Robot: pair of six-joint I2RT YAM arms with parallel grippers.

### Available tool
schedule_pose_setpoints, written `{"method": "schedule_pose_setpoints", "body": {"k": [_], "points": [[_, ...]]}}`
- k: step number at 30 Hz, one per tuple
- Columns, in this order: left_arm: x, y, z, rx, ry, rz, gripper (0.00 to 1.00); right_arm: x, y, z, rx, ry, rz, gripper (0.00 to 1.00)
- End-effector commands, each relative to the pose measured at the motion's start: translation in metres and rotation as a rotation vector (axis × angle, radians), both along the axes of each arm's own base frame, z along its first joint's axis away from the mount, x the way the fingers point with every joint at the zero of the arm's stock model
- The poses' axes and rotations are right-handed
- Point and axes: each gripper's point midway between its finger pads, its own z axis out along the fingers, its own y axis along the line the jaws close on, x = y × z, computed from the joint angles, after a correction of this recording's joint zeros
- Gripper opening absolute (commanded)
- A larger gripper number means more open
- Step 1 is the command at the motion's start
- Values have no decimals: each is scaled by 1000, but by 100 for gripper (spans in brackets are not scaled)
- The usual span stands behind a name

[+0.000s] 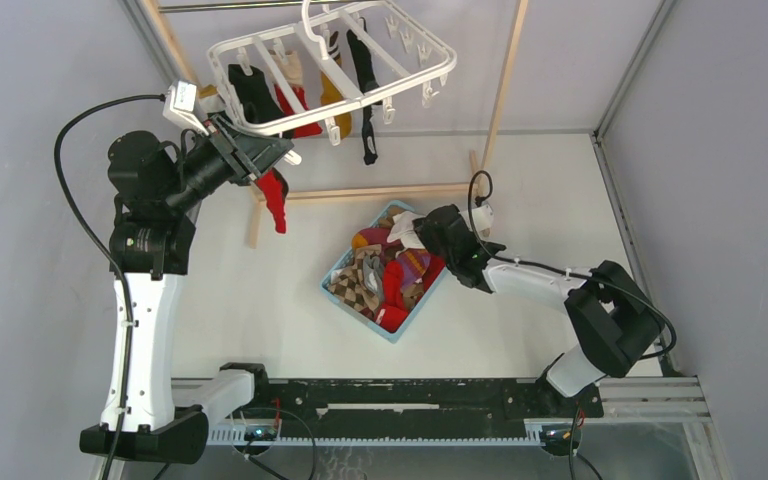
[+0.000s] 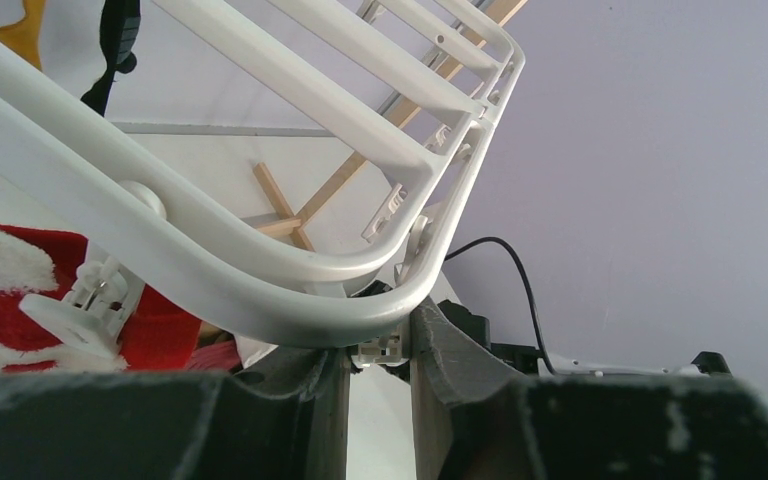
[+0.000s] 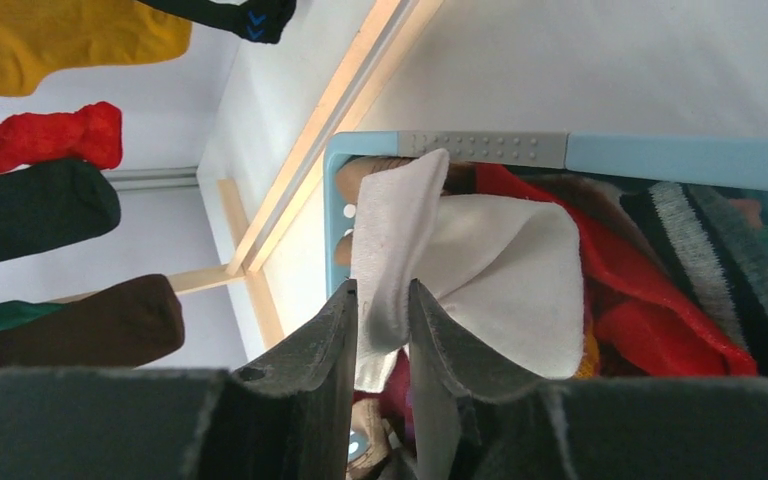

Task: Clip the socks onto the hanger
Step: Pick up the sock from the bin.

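Observation:
The white hanger (image 1: 332,60) hangs at the back with black, red and mustard socks clipped to it. My left gripper (image 1: 268,152) is at its near left corner, shut on a small white clip (image 2: 392,350) under the frame (image 2: 260,285). A red sock (image 1: 276,200) hangs just below that gripper, and red and white fabric (image 2: 0,290) shows beside a neighbouring clip. My right gripper (image 1: 417,232) is closing on a white sock (image 3: 490,250) at the far end of the basket. The fingers (image 3: 325,340) are around a fold of the sock, just above the pile.
A light-blue basket (image 1: 343,292) in the middle of the table holds several mixed socks; its rim (image 3: 660,150) shows in the right wrist view. The wooden rack (image 1: 505,85) carries the hanger, and its base bar (image 1: 380,190) lies just behind the basket. Grey walls stand on both sides.

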Motion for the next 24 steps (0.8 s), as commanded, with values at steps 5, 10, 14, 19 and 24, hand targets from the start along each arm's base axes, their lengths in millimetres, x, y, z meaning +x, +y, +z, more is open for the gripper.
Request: {"method": "schedule_pose_setpoints", "body": {"k": [5,10,14,19,24], "points": [[-24,-6,18,25,-76,-68,1,10,-6,22,-73,-71,-25,13],[-25,-6,18,25,-73,-68,1,13,-4,70,-140,-239,68,0],[-27,-6,21,25,-73,-68,1,0,12,153,-211,-543,261,0],[-25,-5,19,14,-56,-58,1,-63,31,251,-201,-908,560,0],[-23,-6,16,5,-43,-59,0,-137,63,272,-234,-1040,935,0]]}}
